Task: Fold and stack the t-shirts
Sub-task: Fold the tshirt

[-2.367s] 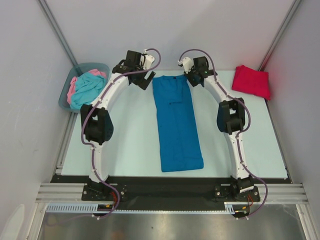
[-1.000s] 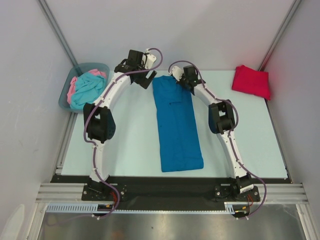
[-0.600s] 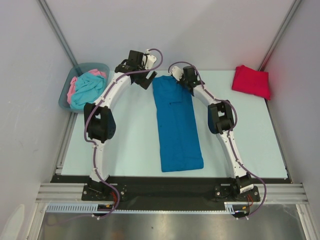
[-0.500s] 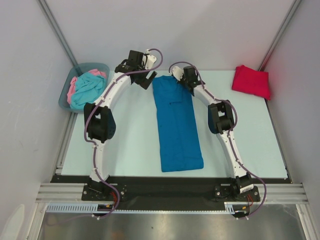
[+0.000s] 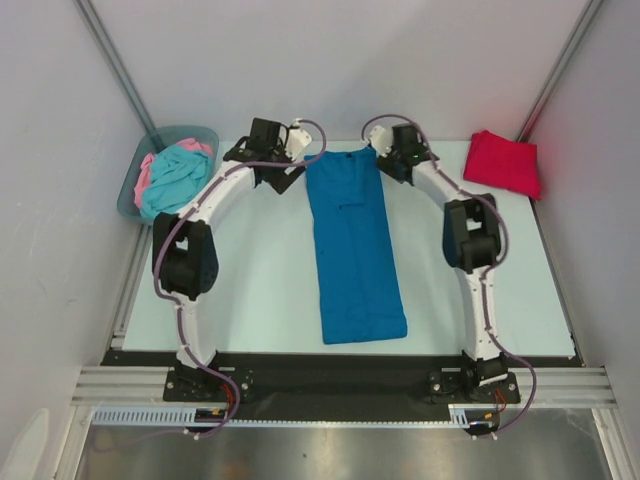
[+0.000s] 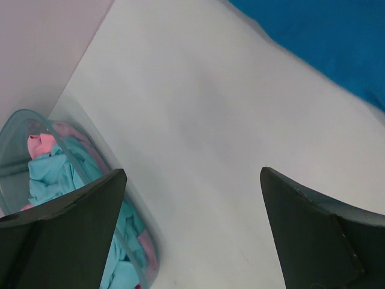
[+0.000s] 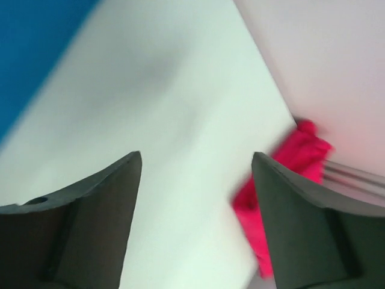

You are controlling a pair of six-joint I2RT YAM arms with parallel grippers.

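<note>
The blue t-shirt is a plain deep blue, the red t-shirt a plain bright red. The turquoise t-shirt and pink t-shirt show inside the grey-blue bin. The surface is pale mint; the arms are white with black joints.

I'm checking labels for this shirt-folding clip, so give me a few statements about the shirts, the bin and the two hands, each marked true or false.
1. The blue shirt lies as a long strip in the middle of the table. True.
2. The red shirt sits in the bin. False: it lies folded at the table's far right corner; the bin holds a turquoise shirt and a pink shirt.
3. The left hand is open and empty. True.
4. The right hand is clamped on the blue shirt. False: it is open and empty, over bare table beside that shirt.
</note>
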